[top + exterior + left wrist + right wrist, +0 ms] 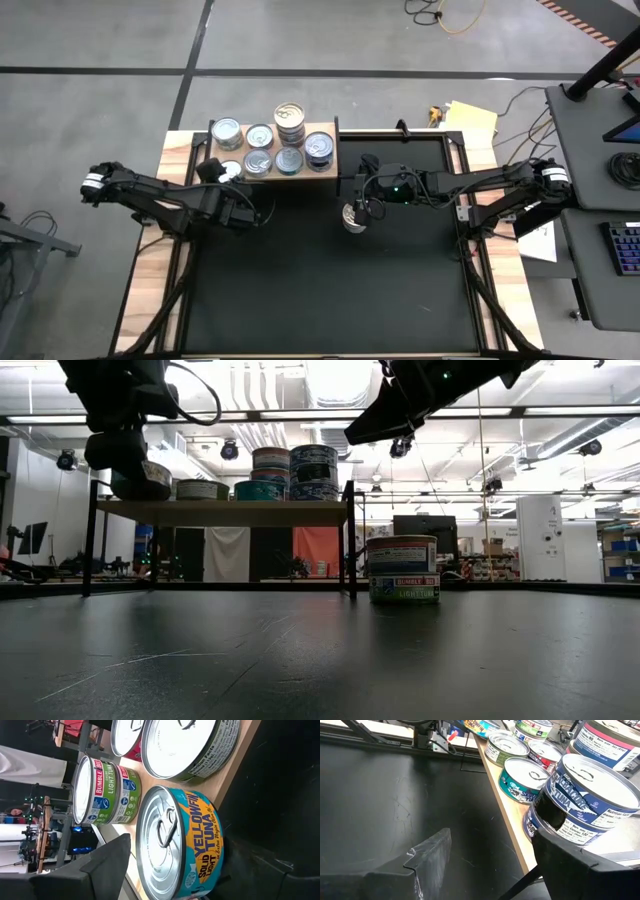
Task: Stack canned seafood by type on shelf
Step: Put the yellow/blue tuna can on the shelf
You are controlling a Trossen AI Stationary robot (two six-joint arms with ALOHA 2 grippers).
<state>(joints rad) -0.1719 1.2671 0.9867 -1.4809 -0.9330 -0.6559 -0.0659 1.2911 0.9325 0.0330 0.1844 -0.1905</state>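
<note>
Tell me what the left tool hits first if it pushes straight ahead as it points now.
Probably the yellowfin tuna can at the shelf edge, dead ahead between its fingers; depth is unclear.

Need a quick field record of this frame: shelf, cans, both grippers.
shelf: light wooden shelf at the table's far edge, left of centre
cans on shelf: about eight tuna cans, including a taller stack at the back
can off shelf: can stack standing on the black table, right of the shelf
left gripper: left gripper at the shelf's left end, open beside the yellowfin tuna can
right gripper: right gripper above the table can stack, open, holding nothing
</note>
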